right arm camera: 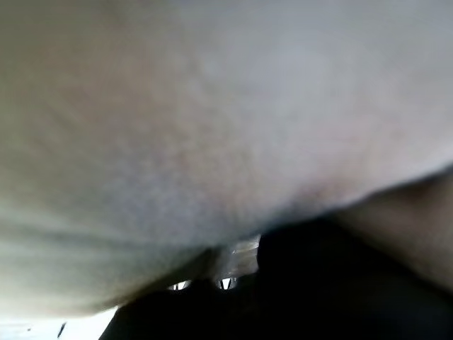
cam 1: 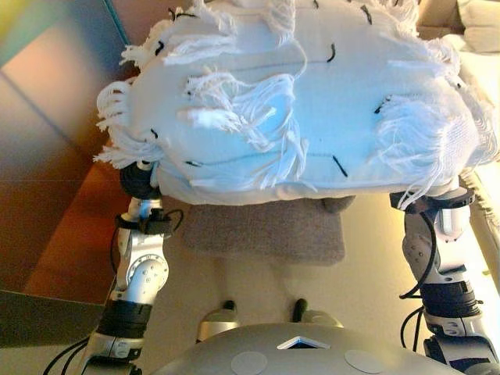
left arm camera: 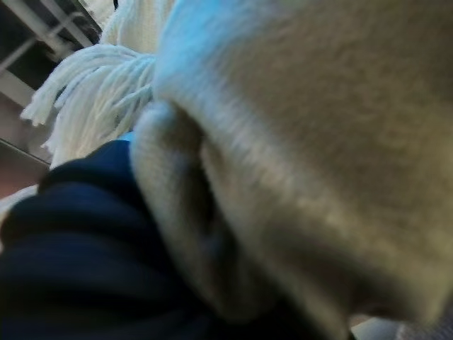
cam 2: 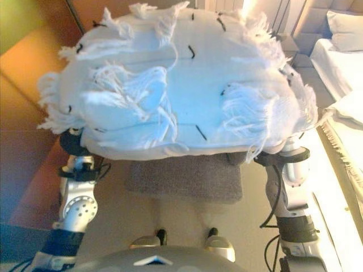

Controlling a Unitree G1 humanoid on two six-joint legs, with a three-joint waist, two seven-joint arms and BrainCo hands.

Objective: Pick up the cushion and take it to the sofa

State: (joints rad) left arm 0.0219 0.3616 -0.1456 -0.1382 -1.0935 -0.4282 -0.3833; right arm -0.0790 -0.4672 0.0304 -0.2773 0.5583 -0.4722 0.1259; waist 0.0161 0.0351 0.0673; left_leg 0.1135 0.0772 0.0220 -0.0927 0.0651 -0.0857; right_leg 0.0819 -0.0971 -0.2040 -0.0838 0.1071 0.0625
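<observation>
Resting on both arms, the cushion (cam 1: 297,101) hides each hand's grip; unreadable.

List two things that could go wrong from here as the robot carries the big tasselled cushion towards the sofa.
1. The cushion fills most of the head views, so the robot probably cannot see much of the way ahead and may bump into furniture.
2. The cushion rests on the left robot hand and the right robot hand, whose fingers are hidden under it; the grip cannot be checked, so it might slide off.
3. The grey rug lies on the floor by its feet: a possible trip.
</observation>
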